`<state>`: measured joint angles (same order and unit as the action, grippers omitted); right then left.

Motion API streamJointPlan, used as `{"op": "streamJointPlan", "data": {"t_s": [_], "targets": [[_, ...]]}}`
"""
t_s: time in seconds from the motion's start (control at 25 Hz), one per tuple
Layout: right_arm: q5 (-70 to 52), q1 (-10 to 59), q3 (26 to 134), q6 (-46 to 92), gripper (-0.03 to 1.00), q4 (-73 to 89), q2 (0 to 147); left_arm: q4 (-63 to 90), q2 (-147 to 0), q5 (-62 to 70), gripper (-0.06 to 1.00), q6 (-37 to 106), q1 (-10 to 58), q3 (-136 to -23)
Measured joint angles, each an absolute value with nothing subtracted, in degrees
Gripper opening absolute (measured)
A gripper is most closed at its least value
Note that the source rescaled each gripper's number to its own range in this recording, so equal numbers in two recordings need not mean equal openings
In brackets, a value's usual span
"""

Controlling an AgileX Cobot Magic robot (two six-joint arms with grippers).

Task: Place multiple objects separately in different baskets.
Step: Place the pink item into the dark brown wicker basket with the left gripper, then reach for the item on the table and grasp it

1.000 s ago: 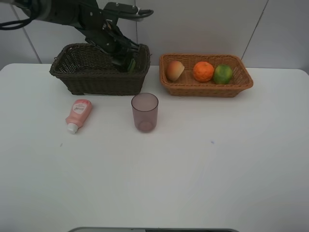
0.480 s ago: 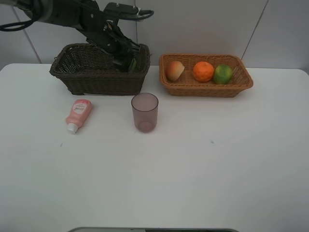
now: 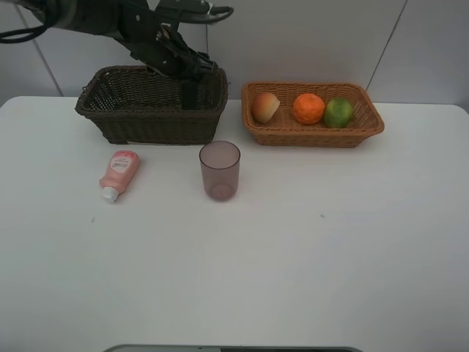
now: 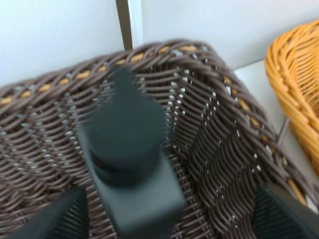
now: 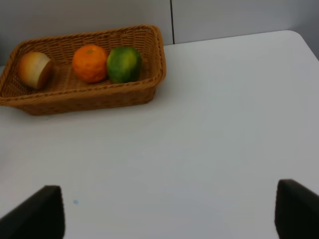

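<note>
Pump bottle [image 4: 129, 144] stands in dark basket [image 3: 132, 117], upper left; left tool [image 4: 169, 199] spread, not clamping. Prob rigid, light, top-heavy: grip body, not pump. Right tool [image 5: 168, 189] spread, empty.

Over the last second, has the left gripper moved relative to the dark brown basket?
Yes. The left gripper has lifted from inside the dark brown basket up to its rim, jaws open, leaving the pump bottle inside.

Bright even light, soft shadows, blurry left wrist close-up
</note>
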<state>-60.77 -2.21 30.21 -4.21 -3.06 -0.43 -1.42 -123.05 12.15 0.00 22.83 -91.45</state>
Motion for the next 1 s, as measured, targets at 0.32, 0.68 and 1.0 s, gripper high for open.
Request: {"op": "streamJointPlan", "data": {"t_s": [0.32, 0.68, 1.0], "targets": [[-60.77, -2.21, 30.21, -4.21, 0.83, -3.06, -0.43, -1.37, -117.38, 19.85, 0.87, 0.00, 22.83, -91.45], [-60.77, -2.21, 30.21, -4.21, 0.83, -3.06, -0.43, 0.83, -111.27, 36.06, 0.89, 5.67, 24.23, -91.45], [-60.77, -2.21, 30.21, -4.21, 0.83, -3.06, -0.43, 4.20, -109.65, 46.20, 1.00, 7.68, 28.62, -91.50]]}}
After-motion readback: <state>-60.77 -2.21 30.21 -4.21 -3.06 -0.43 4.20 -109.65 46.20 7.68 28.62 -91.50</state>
